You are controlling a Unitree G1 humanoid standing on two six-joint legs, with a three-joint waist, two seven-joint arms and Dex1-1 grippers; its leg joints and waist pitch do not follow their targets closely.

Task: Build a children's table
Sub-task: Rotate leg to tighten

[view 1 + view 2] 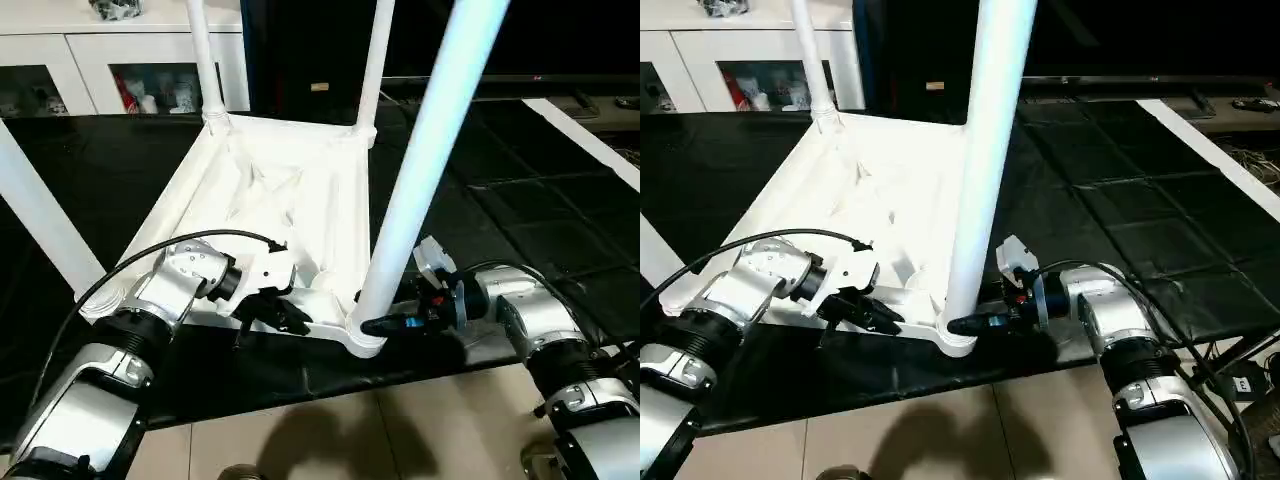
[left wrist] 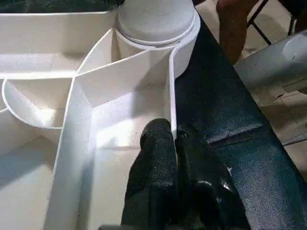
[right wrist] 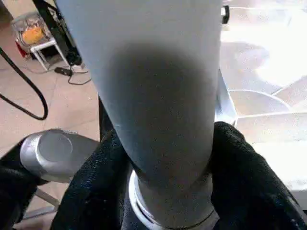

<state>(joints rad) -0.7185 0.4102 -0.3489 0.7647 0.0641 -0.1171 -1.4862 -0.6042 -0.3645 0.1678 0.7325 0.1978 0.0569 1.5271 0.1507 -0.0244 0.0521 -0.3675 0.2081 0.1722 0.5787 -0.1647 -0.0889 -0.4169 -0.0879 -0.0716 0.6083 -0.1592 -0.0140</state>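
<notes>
The children's table (image 1: pixel 290 190) lies upside down on a black surface, ribbed underside up, with its round white legs standing upward. My left gripper (image 1: pixel 285 318) is at the near edge, shut on the thin frame rim (image 2: pixel 171 96), which passes between its black fingers (image 2: pixel 153 158). The near right leg (image 1: pixel 420 170) rises from its corner socket. My right gripper (image 1: pixel 375 325) holds the base of that leg, its black fingers (image 3: pixel 249 177) pressed against both sides. Two far legs (image 1: pixel 205 60) stand at the back corners, and another (image 1: pixel 40 220) is at the left.
The black surface ends at a front edge (image 1: pixel 300 385) just before my forearms, with tiled floor below. A white glass-door cabinet (image 1: pixel 90 70) stands at the back left. A white strip (image 1: pixel 590 140) runs along the right side.
</notes>
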